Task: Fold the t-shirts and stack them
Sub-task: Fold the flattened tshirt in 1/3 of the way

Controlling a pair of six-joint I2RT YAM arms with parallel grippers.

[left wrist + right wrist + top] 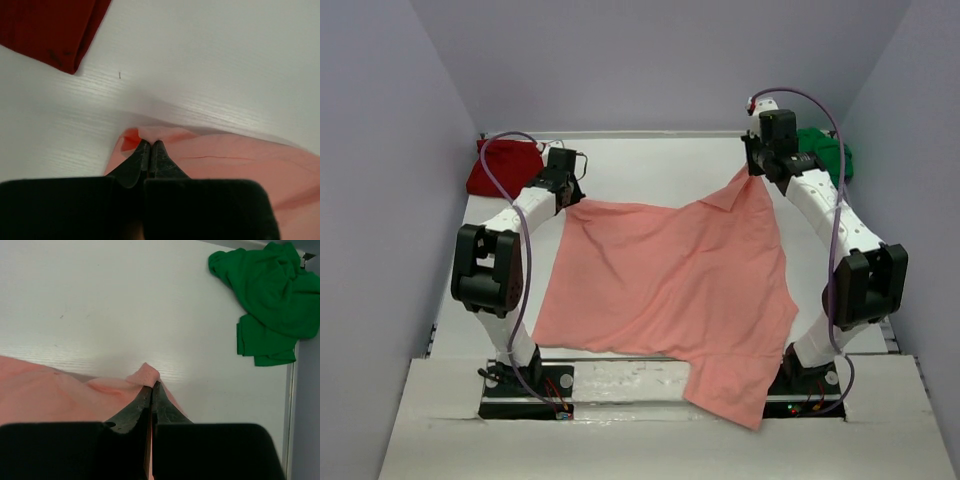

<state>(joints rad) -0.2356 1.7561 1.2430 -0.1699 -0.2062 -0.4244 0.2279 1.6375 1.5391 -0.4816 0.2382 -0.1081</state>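
Note:
The salmon-pink t-shirt is stretched across the middle of the table, its near corner hanging over the front edge. My left gripper is shut on its far left corner, just above the table. My right gripper is shut on its far right corner, lifted higher. The dark red t-shirt lies bunched at the far left, also seen in the left wrist view. The bright green t-shirt lies crumpled at the far right, also in the right wrist view.
Grey walls close in the white table on the left, back and right. The table's right edge runs under the green shirt. Both arm bases stand at the near edge.

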